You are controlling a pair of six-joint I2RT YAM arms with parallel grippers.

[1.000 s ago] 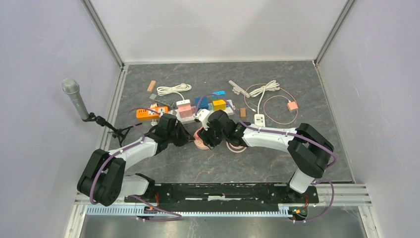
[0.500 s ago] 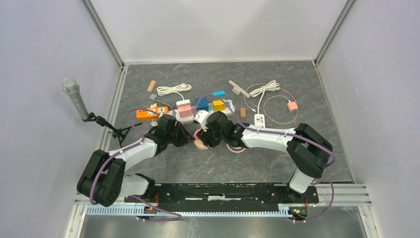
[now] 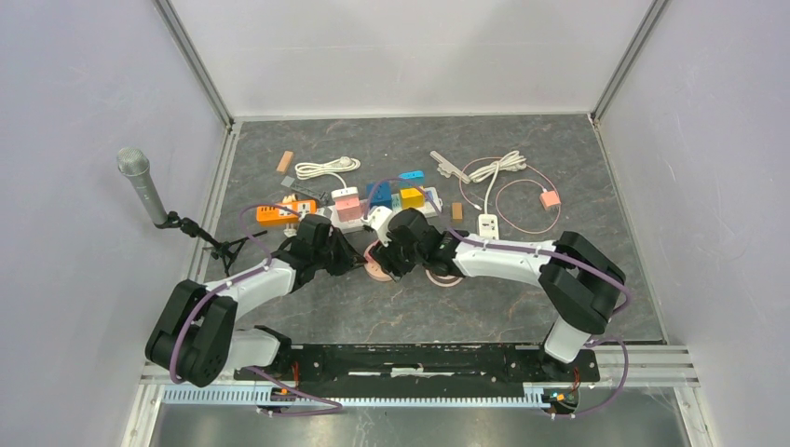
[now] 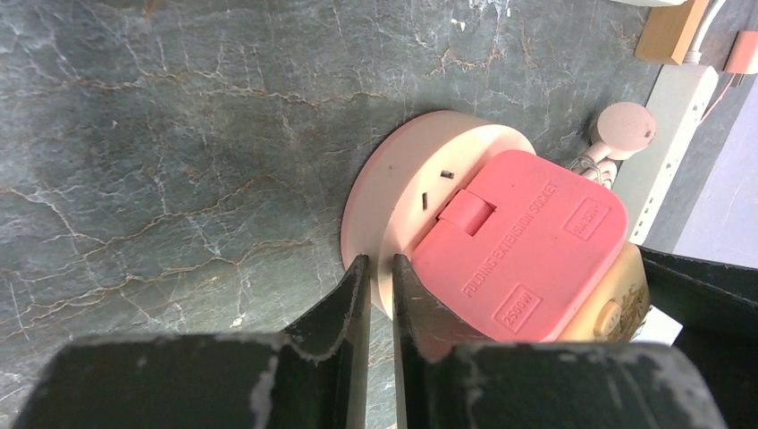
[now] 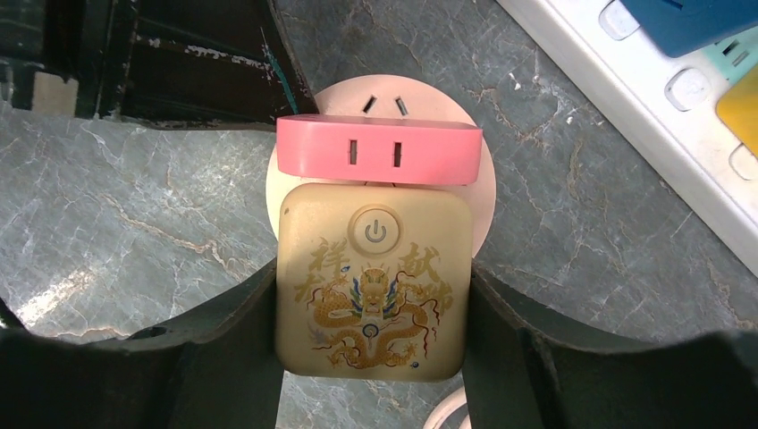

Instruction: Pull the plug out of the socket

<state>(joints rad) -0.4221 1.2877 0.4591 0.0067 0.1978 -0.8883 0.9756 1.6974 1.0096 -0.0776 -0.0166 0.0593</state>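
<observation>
At socket [image 4: 393,192]: right end effector [image 5: 371,308] grips plug [image 5: 371,277]; left end effector [image 4: 375,286] closed, maybe touching.

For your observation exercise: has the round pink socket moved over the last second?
No; the round socket still sits just before the white power strip.

Socket [image 4: 389,192]: round, flat disc, cream top w/ pink rim, lying flat on grey marbled table [image 3: 484,307], approx. centre. Pink block [image 4: 523,259], marked "FOLDING EXTENSION SOCKET 2500W", seated on top; two slots in one side face. Gold plug [image 5: 371,281]: square, rounded corners, power symbol and dragon print, butted against pink block, over socket. Pin engagement: cannot tell.
</observation>
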